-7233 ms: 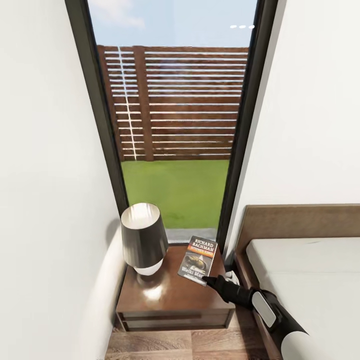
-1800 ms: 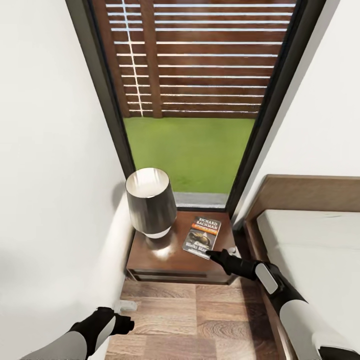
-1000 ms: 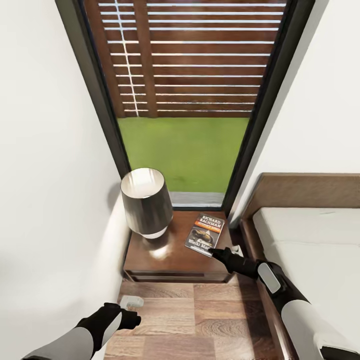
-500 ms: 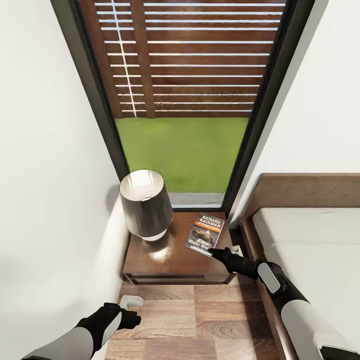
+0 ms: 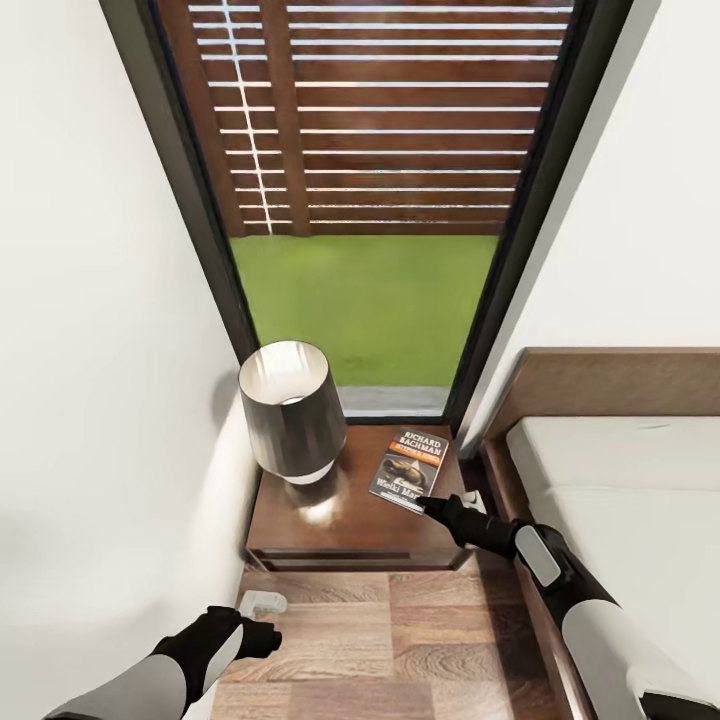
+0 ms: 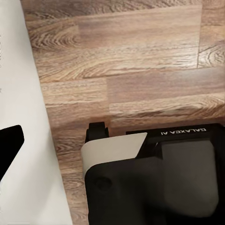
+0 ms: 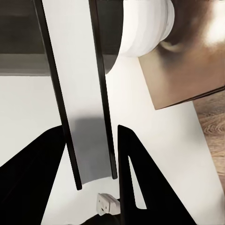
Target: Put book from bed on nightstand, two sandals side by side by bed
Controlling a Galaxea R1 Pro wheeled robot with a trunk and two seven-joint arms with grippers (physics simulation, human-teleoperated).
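Observation:
The book, dark grey with white "RICHARD BACHMAN" lettering, is held up above the right side of the dark wood nightstand. My right gripper reaches from the bed side to the book's near corner. In the right wrist view the book runs edge-on between the two black fingers, and the right gripper is shut on the book. My left gripper hangs low over the plank floor, open and holding nothing. The bed lies at the right. The two sandals are out of view.
A dark-shaded lamp stands on the nightstand's left half, close to the book. A white wall borders the left, and a tall dark-framed window is behind. The brown headboard rises at the right. My base is over the floor.
Over the last second nothing has visibly moved. Before that the camera moved forward and tilted down, and my left arm came into view at the lower left.

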